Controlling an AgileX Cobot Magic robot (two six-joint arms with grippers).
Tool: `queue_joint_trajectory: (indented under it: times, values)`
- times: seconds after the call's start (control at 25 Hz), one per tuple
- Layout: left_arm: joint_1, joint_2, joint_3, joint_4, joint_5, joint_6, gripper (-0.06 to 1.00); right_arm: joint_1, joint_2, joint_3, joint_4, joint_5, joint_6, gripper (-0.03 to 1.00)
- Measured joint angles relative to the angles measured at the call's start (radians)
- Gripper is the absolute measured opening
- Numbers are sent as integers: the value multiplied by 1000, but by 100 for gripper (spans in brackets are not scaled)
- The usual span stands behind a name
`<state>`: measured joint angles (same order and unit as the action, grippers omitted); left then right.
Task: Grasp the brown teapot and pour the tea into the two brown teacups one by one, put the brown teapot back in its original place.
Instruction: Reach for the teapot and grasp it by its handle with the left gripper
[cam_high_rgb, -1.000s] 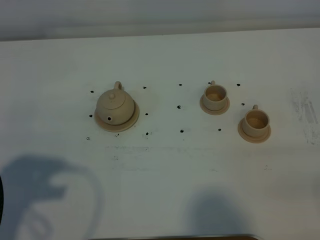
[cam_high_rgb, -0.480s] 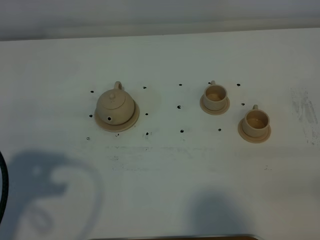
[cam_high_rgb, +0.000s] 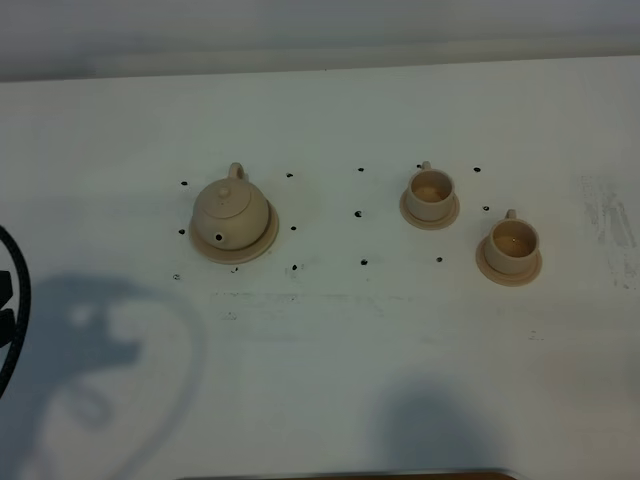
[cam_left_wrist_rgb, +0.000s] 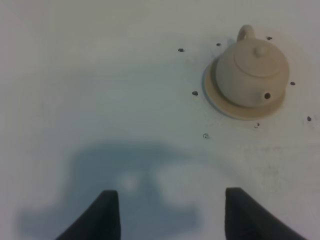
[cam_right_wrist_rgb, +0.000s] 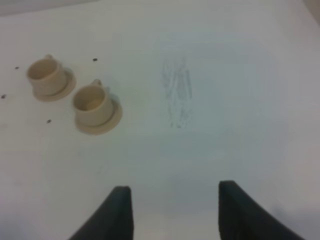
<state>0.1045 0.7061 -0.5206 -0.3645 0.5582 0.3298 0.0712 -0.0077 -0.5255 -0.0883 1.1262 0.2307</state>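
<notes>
The brown teapot stands on its flat round saucer, left of the table's middle, spout toward the front and handle toward the back. The two brown teacups sit on small saucers to the right. In the left wrist view the teapot lies well ahead and to one side of my left gripper, which is open and holds nothing. My right gripper is open too, over bare table, with both teacups ahead of it and off to the side.
Small black dots mark the white table around the teapot and cups. A grey scuff lies at the far right. A black part of the left arm shows at the left edge, with its shadow beneath.
A black part of the left arm has come further into the left edge of the exterior view, and its shadow has shifted toward the teapot. Teapot and cups have not moved.
</notes>
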Motion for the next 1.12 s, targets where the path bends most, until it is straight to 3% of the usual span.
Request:
queue_joint_trajectory:
  times: [0.28, 0.8, 1.12]
  values:
    - [0, 17, 0, -3, -25, 17, 45, -79, 0, 0, 11, 0, 0, 41]
    - [0, 17, -9, -56, -35, 23, 45, -83, 0, 0, 15, 0, 0, 41]
    - [0, 64, -9, -187, -79, 194, 45, -83, 0, 0, 15, 0, 0, 41]
